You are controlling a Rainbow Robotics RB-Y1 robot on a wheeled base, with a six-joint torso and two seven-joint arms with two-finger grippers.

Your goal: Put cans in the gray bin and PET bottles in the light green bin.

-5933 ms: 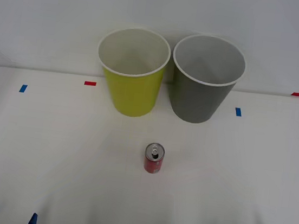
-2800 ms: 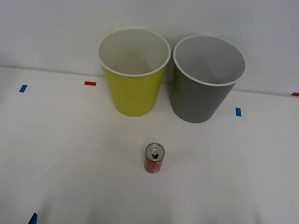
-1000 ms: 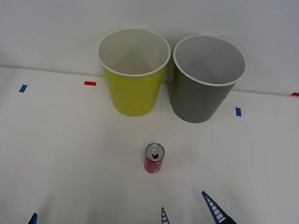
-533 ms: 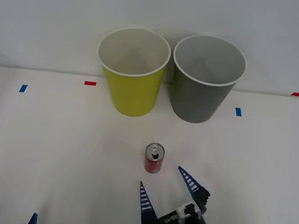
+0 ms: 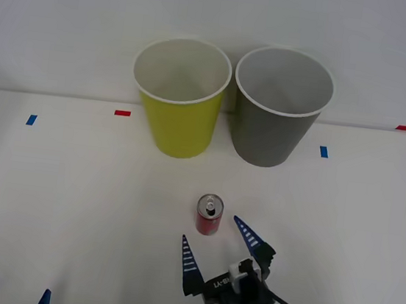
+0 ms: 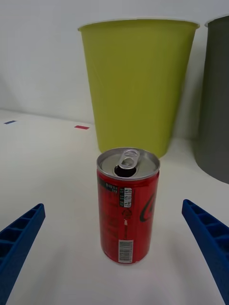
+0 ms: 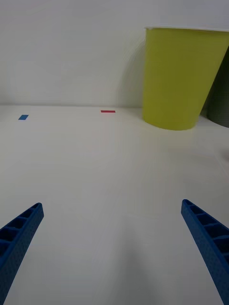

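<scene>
A small red can with a silver top stands upright mid-table, in front of the two bins. The light green bin is at the back left and the gray bin at the back right, side by side. My right gripper is open just short of the can, its fingers spread wider than it and not touching it. The right wrist view has the can centred ahead between the blue fingers, with the light green bin behind. My left gripper is parked open at the near left edge. PET bottles are out of view.
Small red and blue tape marks dot the white table. A pale wall rises right behind the bins. The left wrist view looks over bare table towards the light green bin, with the gray bin at the edge.
My right gripper has come in from the near right corner towards the can, staying open. The can, both bins and the left gripper have not moved.
</scene>
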